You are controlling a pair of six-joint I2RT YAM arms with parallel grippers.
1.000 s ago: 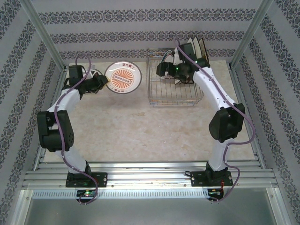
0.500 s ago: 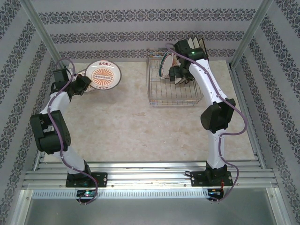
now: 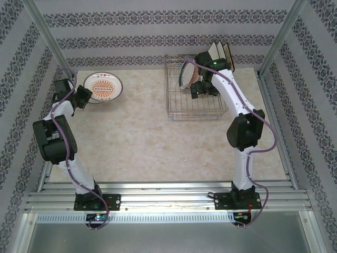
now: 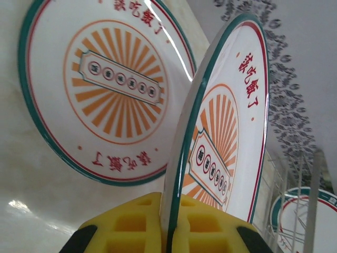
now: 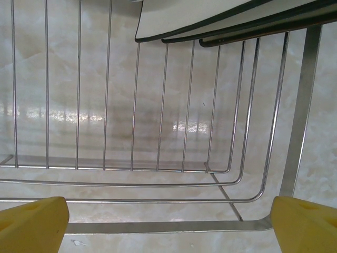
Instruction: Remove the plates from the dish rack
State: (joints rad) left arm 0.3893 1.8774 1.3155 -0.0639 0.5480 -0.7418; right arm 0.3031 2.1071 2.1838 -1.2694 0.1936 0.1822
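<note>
two yellow pads (image 4: 131, 229) of the left pincer (image 4: 169, 232) are clamped together on the lower rim of a round plate (image 4: 226, 132). it stands on edge between them, its orange sunburst face toward the right of the left wrist frame. a second round plate (image 4: 100, 84) lies flat on the surface (image 4: 26, 200) in the upper left of that frame, close behind the held one.

the right pincer (image 5: 168, 221) has its fingers wide apart and holds nothing. it hangs over the wires at the lower right corner of the rack (image 5: 297, 105), with the dark rims of the square plates (image 5: 221, 16) along the top of the right wrist frame. in the top view the rack sits in the upper middle, well apart from the left pincer at the far left.

the plates look glazed, so judge them stiff, slick and brittle. a pinch at the rim gives little contact, and a plate may swing or slip if moved fast. the best hold looks like the top rim where it clears the wires, one pad on each face, then a lift straight out along the dividers. the square plates are larger, probably heavier, and want a deeper bite.
</note>
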